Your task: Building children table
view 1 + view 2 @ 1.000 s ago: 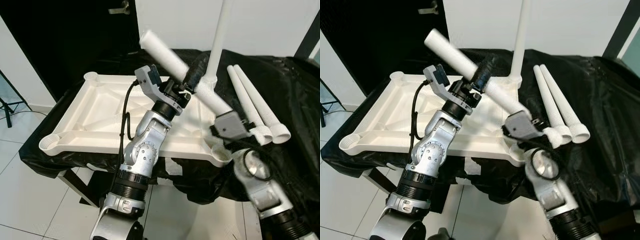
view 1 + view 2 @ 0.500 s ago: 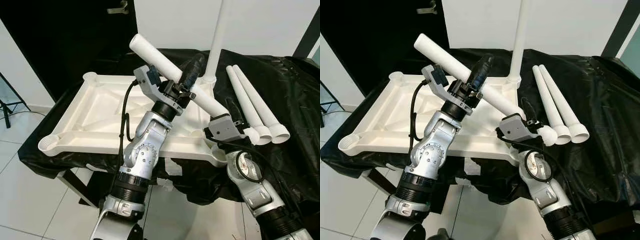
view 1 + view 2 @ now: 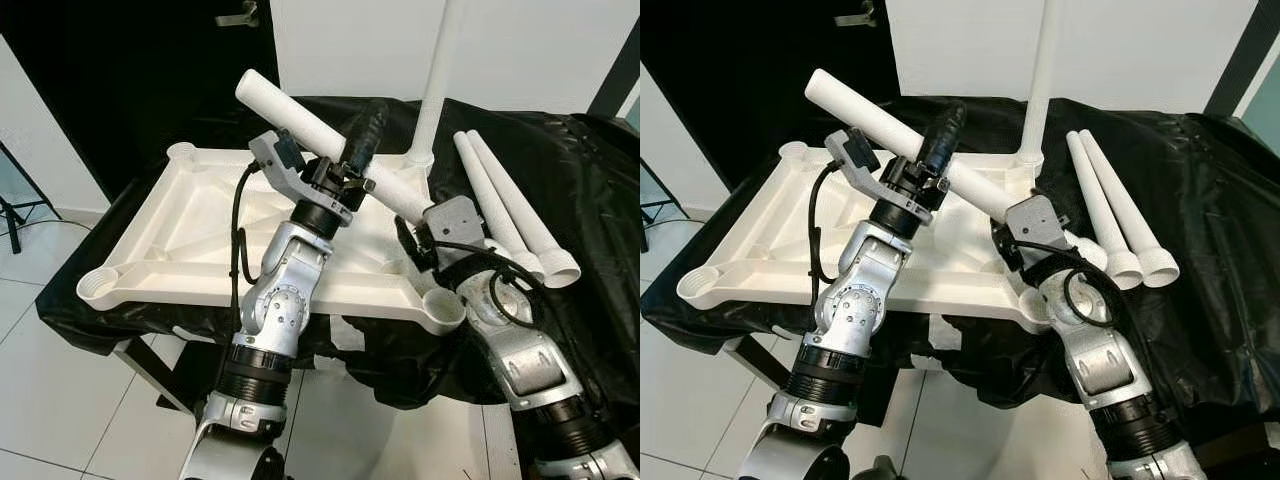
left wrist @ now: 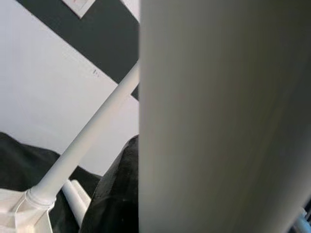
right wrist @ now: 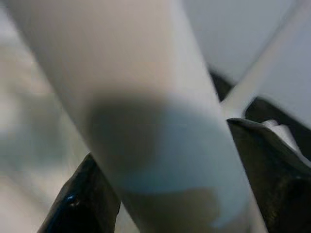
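In the left eye view, centre frame, the left end effector [image 3: 357, 150] is clenched on a white table leg [image 3: 300, 118] angled above the upturned table panel [image 3: 190, 240], while the right end effector [image 3: 418, 238] grips its lower end; in the right eye view, two spare legs [image 3: 1110, 215] lie at right; both wrist views show that leg close up between black fingers [image 5: 87, 194].

White table top [image 3: 190, 240] and white legs [image 3: 520, 215]; black cloth [image 3: 590, 170]; silver arms [image 3: 285, 300]; pale floor tiles [image 3: 50, 400].
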Robot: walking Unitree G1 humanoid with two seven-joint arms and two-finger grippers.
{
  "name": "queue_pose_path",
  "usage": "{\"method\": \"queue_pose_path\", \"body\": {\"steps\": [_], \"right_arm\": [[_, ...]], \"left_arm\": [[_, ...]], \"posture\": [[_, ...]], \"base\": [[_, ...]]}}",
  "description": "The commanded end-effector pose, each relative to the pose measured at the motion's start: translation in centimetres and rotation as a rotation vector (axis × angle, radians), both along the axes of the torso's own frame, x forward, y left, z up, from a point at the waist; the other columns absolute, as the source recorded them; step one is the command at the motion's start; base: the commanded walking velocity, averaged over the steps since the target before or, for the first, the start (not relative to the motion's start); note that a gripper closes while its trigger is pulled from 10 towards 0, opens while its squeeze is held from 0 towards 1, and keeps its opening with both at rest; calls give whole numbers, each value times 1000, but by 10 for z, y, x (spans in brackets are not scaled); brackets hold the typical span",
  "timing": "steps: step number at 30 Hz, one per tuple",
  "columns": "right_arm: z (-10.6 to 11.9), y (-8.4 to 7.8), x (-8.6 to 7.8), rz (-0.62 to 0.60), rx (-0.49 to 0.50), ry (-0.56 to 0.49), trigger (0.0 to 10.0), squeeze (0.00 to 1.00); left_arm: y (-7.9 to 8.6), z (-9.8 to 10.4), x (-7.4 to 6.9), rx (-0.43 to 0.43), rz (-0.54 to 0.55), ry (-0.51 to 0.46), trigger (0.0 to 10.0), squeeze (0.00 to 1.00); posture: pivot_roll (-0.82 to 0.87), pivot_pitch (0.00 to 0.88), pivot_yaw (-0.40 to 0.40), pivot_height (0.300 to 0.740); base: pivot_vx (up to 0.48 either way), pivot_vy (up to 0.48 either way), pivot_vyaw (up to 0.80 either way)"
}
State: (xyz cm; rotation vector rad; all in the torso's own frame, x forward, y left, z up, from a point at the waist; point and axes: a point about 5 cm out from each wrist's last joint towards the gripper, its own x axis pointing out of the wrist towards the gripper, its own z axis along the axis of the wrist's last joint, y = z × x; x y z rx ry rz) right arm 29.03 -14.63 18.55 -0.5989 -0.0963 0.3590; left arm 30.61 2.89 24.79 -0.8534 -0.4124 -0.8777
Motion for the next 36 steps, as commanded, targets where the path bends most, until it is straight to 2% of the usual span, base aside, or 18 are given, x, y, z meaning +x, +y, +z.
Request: {"method": "queue_pose_path", "body": {"steps": [1,3,8,9,15,18,19,21,22,24,27,28,29,30,31,33,36], "right_arm": [[-1,-2,-4,48,-11,79,10000,0],[-1,-6,-11,118,-56,145,10000,0],[2,-8,-15,162,-74,197,9804,0],[2,-10,-16,167,-73,214,0,0],[-1,-9,-15,159,-60,252,0,0],[-3,-2,-14,144,-30,249,0,0],[-3,1,-13,137,-24,235,0,0],[-2,2,-14,133,-22,229,0,0],[0,4,-13,117,-19,205,0,0],[1,4,-12,108,-17,190,0,0],[9,2,-6,17,-40,70,0,0],[9,2,-6,17,-40,70,0,0],[12,1,-4,-24,-46,20,0,0],[13,0,-1,-69,-47,-25,0,0],[13,0,-1,-69,-47,-25,0,0],[16,0,1,-138,-73,-117,0,0],[18,0,1,-162,-96,-169,0,0]], "left_arm": [[-16,4,-12,-12,-147,-116,0,0],[-16,4,-9,-6,-132,-111,0,0],[-16,5,-8,-5,-122,-108,0,0],[-17,5,-8,-4,-124,-109,0,0],[-17,5,-9,1,-126,-112,0,0],[-17,5,-10,2,-123,-111,0,0],[-17,5,-9,7,-121,-107,5255,0],[-17,4,-9,10,-119,-104,5255,0],[-17,4,-8,10,-117,-96,10000,1000],[-17,4,-7,8,-117,-92,10000,1000],[-17,5,-6,16,-101,-87,10000,1000],[-17,5,-6,16,-101,-87,10000,1000],[-17,6,-5,15,-99,-85,10000,427],[-18,6,-5,13,-104,-82,10000,0],[-18,6,-5,13,-104,-82,10000,0],[-19,6,-6,11,-112,-80,10000,0],[-19,6,-6,12,-114,-81,10000,0]], "posture": [[115,0,17,740],[115,0,18,740],[113,0,18,740],[112,0,20,740],[117,0,20,740],[120,0,20,740],[121,0,20,740],[121,0,20,740],[119,0,22,740],[119,0,22,740],[117,0,21,740],[117,0,21,740],[117,0,21,740],[116,0,21,740],[116,0,21,740],[120,0,22,740],[121,0,22,740]], "base": [[0,0,0],[0,0,0],[0,0,0],[0,0,0],[0,0,0],[0,0,0],[0,0,0],[0,0,0],[0,0,0],[0,0,0],[0,0,0],[0,0,0],[0,0,0],[0,0,0],[0,0,0],[0,0,0],[0,0,0]]}}
